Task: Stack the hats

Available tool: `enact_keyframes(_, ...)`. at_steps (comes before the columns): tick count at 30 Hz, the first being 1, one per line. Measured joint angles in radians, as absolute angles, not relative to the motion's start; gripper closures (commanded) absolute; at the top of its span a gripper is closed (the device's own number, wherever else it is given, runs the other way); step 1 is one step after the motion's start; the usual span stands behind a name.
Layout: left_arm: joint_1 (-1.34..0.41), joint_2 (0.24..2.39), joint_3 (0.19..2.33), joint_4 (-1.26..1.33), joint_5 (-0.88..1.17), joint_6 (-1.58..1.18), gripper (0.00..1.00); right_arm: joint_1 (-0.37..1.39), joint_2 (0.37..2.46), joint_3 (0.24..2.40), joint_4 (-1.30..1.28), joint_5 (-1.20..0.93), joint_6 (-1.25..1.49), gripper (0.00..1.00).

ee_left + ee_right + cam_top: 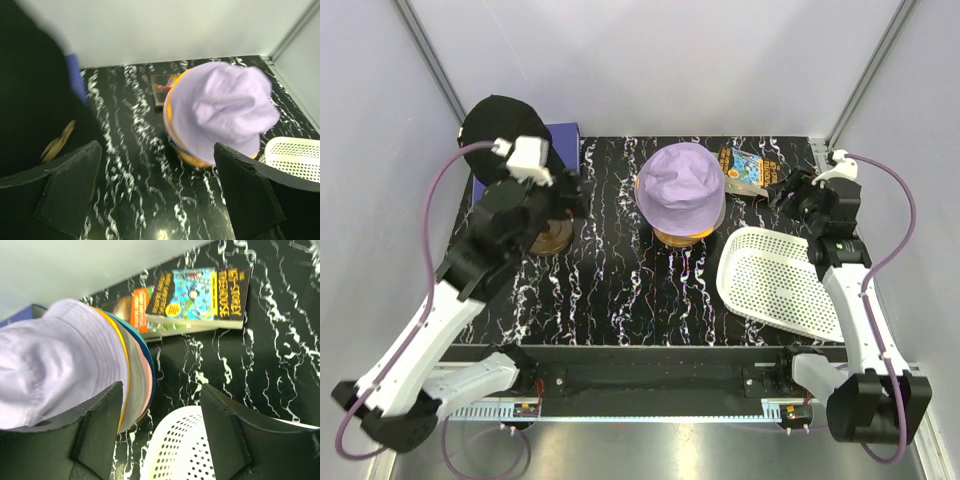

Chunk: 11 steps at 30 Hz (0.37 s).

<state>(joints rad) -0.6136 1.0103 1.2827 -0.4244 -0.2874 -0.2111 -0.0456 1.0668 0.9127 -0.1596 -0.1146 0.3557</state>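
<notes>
Hats (682, 205) sit piled in one stack at the middle of the black, white-veined table (610, 290), toward its back. A lavender hat (678, 180) lies crown up on top, and orange, pink and teal brims (137, 380) peek out beneath it in the right wrist view. A white basket with holes (780, 285) lies on the table's right front part, tilted, just beside the stack. A black cap (500, 125) sits apart from the pile at the back left corner, raised above the table on something hidden under it, with a blue block (568, 135) partly under it, showing on its right. A book with a bright cover (745, 170) lies flat at the back, right of the stack. A round tan disc (552, 238) rests on the table below the left arm. The left fingers (572, 200) hover between the black cap and the stack, spread wide apart with nothing between them. The right fingers (782, 190) hang beside the book, above the basket's far rim, also apart and holding nothing.
</notes>
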Motion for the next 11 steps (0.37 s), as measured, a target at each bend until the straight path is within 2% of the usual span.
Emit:
enact_keyframes(5,-0.614,0.820,1.121,-0.461,-0.371,-0.252,0.01,-0.046,0.969,0.869,-0.123,-0.088,0.355,0.28)
enact_keyframes(11,-0.614,0.757,1.084,-0.497,-0.404,-0.267,0.01,-0.046,0.896,0.835,-0.120,-0.064,0.355,0.28)
